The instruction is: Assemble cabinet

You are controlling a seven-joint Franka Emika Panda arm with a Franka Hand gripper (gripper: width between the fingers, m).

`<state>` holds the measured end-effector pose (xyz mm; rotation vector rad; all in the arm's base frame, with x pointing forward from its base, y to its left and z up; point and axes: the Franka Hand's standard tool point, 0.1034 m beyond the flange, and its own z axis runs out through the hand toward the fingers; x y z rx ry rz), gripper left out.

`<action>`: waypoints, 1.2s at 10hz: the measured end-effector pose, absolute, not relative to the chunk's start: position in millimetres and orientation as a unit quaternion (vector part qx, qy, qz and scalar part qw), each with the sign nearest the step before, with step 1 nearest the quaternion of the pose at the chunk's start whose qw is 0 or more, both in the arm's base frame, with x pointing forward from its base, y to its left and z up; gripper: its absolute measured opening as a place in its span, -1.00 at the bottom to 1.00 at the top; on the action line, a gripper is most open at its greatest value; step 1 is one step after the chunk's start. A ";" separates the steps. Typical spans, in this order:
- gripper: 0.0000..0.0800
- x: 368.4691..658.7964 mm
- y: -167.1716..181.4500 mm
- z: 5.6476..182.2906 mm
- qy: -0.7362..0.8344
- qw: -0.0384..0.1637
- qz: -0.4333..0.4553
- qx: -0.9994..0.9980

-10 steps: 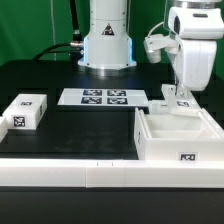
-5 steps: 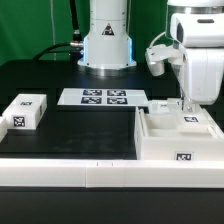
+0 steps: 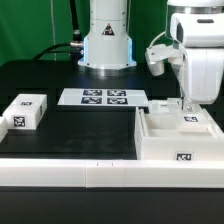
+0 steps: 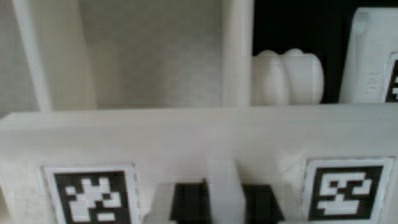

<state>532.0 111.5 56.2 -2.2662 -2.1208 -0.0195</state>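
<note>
Cabinet (image 3: 160, 148) sits against the white rail on the surface (image 3: 75, 125), close to the corner on the exterior view's right, with its open compartments facing up. We see the arm (image 3: 197, 60) standing over its far side, with the fingers (image 4: 189, 203) holding a tagged white panel. In the wrist view two dark tips sit close together against that panel, with a pale strip between them. They are clamped on something thin.

We judge the tight fit to be the main risk. If the fingers lower the panel off-centre or press it sideways, they could drag or tip the cabinet. It lies so near the white rail that a shove could push it into the rail. A weak hold on a thin panel might also slip when the arm lifts, dropping the part askew into a compartment.

The small tagged block (image 3: 26, 110) near the edge on the exterior view's left and the marker board (image 3: 105, 97) toward the back edge both lie well apart from the arm, so we expect no trouble there.
</note>
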 end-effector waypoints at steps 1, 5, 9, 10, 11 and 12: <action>-0.82 539.5 111.1 58.0 -0.682 0.018 -0.008 -0.731; -0.82 561.2 107.1 55.6 -0.679 0.017 -0.017 -0.734; -0.82 577.7 107.5 55.5 -0.691 0.027 -0.001 -0.723; -0.82 577.4 109.2 55.5 -0.688 0.027 -0.001 -0.725; -0.59 577.4 107.9 55.2 -0.688 0.027 0.000 -0.725; -0.25 577.5 108.1 55.3 -0.688 0.027 -0.001 -0.725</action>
